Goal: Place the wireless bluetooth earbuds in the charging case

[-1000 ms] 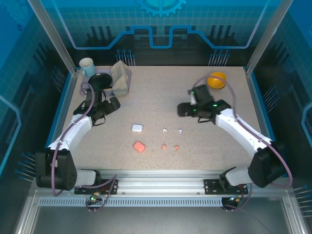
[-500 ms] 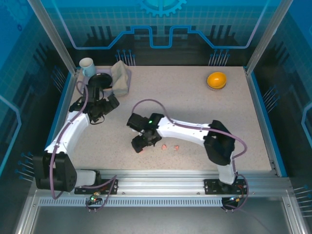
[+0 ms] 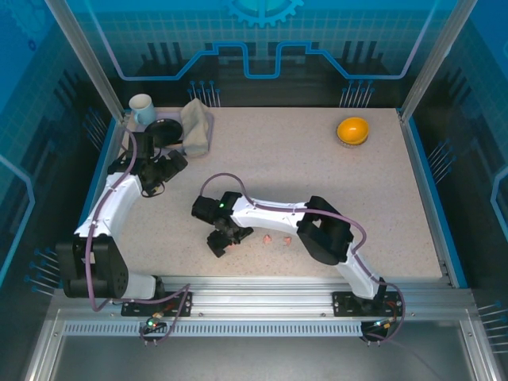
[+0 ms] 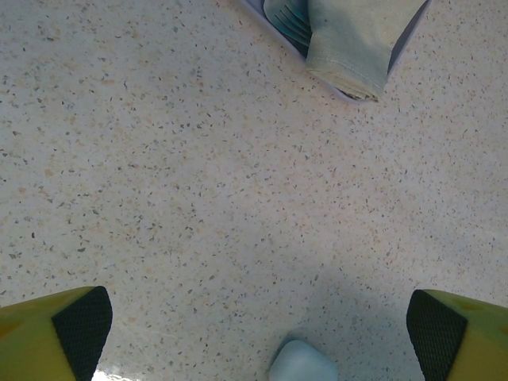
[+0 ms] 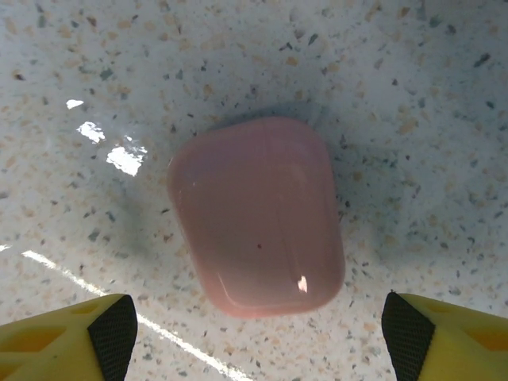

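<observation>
The salmon-pink charging case [image 5: 258,214] lies shut on the speckled table, just ahead of my right gripper [image 5: 260,340], whose jaws stand open and wider than the case. From above, the right gripper [image 3: 222,238] hangs over that case at centre-left. Two pink earbuds [image 3: 268,238] [image 3: 286,240] lie just right of it. My right arm covers the table where it reaches across. My left gripper [image 3: 171,165] hovers open and empty at the back left; between its fingertips [image 4: 83,329] is bare table. A pale rounded thing [image 4: 302,363] pokes in at the bottom edge.
A folded grey-green cloth [image 3: 197,127] and a dark dish [image 3: 163,131] sit at the back left, with a light blue mug [image 3: 141,105] in the corner. An orange bowl [image 3: 353,130] stands at the back right. The cloth [image 4: 357,40] lies ahead of the left gripper.
My right arm has swung from the back right across the table and come down over the pink case. The left arm drew back a little toward the left.
</observation>
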